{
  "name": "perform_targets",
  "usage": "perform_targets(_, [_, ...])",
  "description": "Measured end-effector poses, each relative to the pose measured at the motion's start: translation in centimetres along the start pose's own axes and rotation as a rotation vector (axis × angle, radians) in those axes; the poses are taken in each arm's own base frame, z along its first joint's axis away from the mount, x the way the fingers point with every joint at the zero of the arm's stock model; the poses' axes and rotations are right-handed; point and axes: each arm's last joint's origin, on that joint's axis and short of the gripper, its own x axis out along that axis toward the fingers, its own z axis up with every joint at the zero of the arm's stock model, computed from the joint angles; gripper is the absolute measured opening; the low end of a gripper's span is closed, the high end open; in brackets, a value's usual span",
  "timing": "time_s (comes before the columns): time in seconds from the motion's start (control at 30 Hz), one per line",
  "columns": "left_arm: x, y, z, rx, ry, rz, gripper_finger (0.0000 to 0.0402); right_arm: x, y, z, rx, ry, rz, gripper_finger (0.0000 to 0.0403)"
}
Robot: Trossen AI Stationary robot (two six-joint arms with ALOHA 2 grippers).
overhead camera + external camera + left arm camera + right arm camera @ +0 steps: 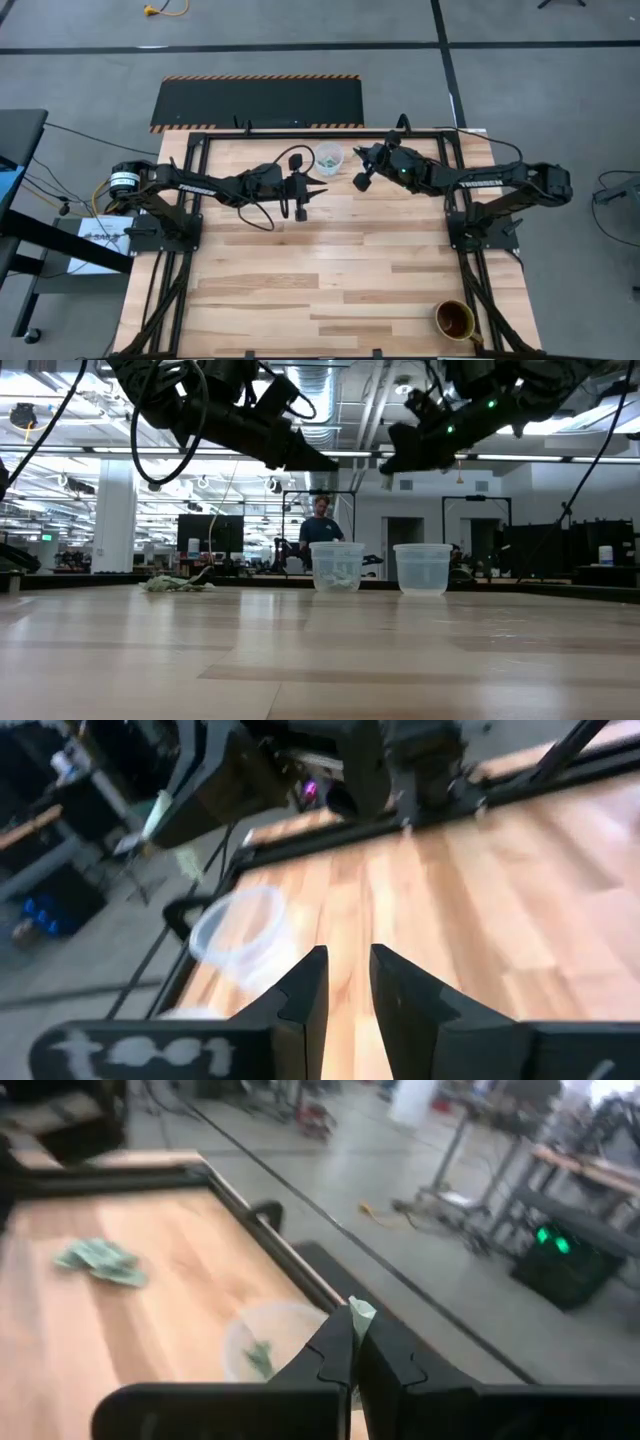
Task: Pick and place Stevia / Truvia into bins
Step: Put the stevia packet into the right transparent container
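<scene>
Two clear cups stand on the far part of the table, one point(337, 567) with pale green packets inside, also seen from above point(328, 157), and one point(422, 567) beside it. A loose pile of green packets point(100, 1260) lies on the wood point(175, 584). My right gripper point(355, 1342) hovers high point(362, 176), just right of the cup with packets point(275, 1342), shut on one packet. My left gripper point(348, 982) hangs in the air point(312, 190) near-left of that cup, slightly open and empty; a clear cup point(240, 925) shows beyond its fingers. My right gripper pinches one small pale packet point(361, 1314) between its two fingers; only a corner of it sticks out past the fingertips. The packet is lifted clear of the table, above and beside the rim of the cup with packets.
A brown cup point(455, 320) stands at the near right corner of the table. A black frame rail point(320, 132) runs along the far edge just behind the cups. Bare wood point(330, 270) spreads across the middle and near side. A person point(322, 525) stands far off in the room.
</scene>
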Motion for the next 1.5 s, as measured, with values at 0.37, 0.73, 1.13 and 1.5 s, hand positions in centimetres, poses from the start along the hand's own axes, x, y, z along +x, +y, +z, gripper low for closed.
perform_targets(0.37, [-0.2,-1.0,-1.0,-0.013,0.166,0.099,0.0073,2.3,-1.0,-2.9,0.032,0.167,-0.223,0.0])
perform_targets(0.73, [-0.2,-1.2,-0.9,-0.013,0.168,0.096,0.0073,2.3,-1.3,-3.7,0.052,0.231,-0.261,0.0015])
perform_targets(1.13, [-0.2,-1.2,-1.0,-0.031,0.174,0.095,0.0073,2.2,-1.2,-3.9,0.031,0.251,-0.258,0.0081])
perform_targets(1.5, [-0.3,-0.9,-1.3,-0.068,0.231,0.239,0.0073,2.1,-0.6,-3.3,0.029,0.2,-0.235,0.0087])
